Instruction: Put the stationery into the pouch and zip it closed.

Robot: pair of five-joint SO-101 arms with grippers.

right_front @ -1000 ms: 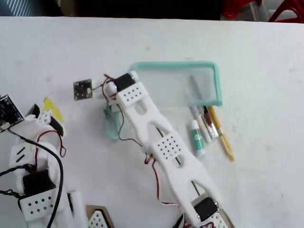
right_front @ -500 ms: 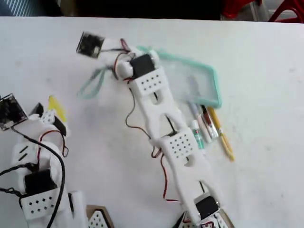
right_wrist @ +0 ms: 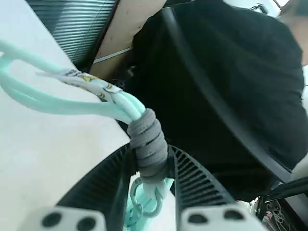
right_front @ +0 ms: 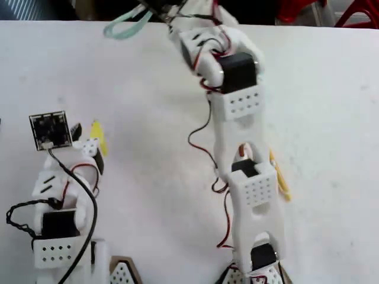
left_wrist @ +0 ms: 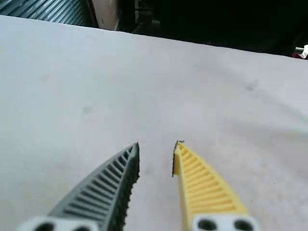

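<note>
Right claw (right_front: 160,8) has swung from mid-worktop (right_front: 118,77) to the far edge in the high view, taking the mint pouch strap (right_front: 126,26) with it; a yellow pencil (right_front: 280,180) shows beside the arm. From the left wrist, my left claw (left_wrist: 155,156) hangs narrowly parted over the worktop. From the right wrist, that arm's black fingers (right_wrist: 192,183) are clamped on the strap's grey-wrapped neck.

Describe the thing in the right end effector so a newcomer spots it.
Follow the white table to its far edge, where the stretched-out arm ends. A loop hangs from the right end effector: mint-green cord, bound by a grey wrap.
</note>
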